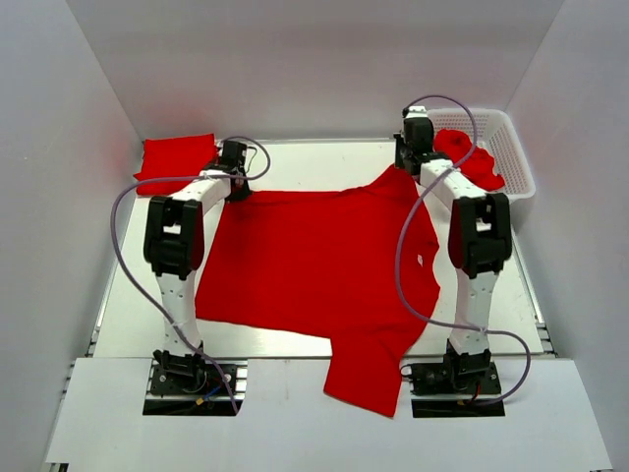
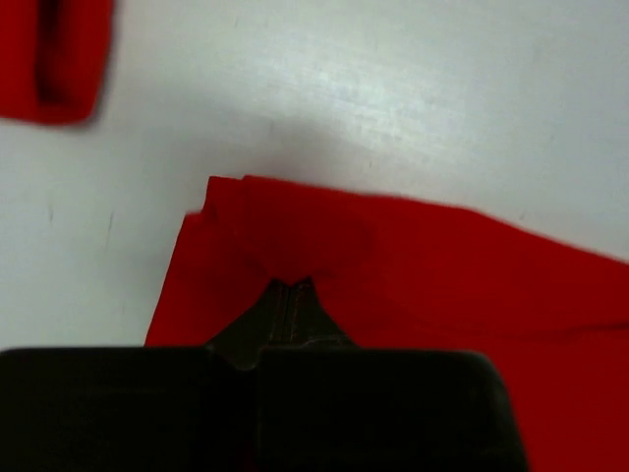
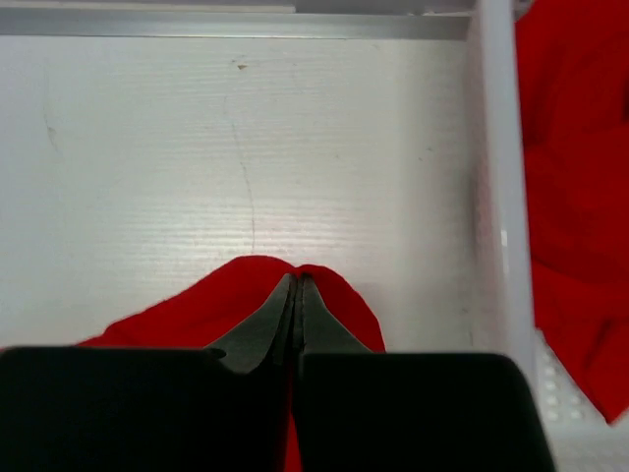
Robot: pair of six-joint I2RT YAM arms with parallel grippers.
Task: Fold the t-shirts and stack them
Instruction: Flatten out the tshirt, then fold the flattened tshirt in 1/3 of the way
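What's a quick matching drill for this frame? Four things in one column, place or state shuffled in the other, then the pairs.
Things
1. spread t-shirt
2. folded t-shirt
3. basket
4. left gripper

Place or state
a. far left corner of the table
b. shut on a cloth edge
c. flat across the middle of the table
d. far right corner, crumpled red cloth inside

Pairs: 1-c, 2-a, 3-d, 4-b

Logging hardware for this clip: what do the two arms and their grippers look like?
The left arm and right arm are white links with black joint housings. A lilac-grey cable loops beside each. The left gripper and right gripper have dark tapered fingers.
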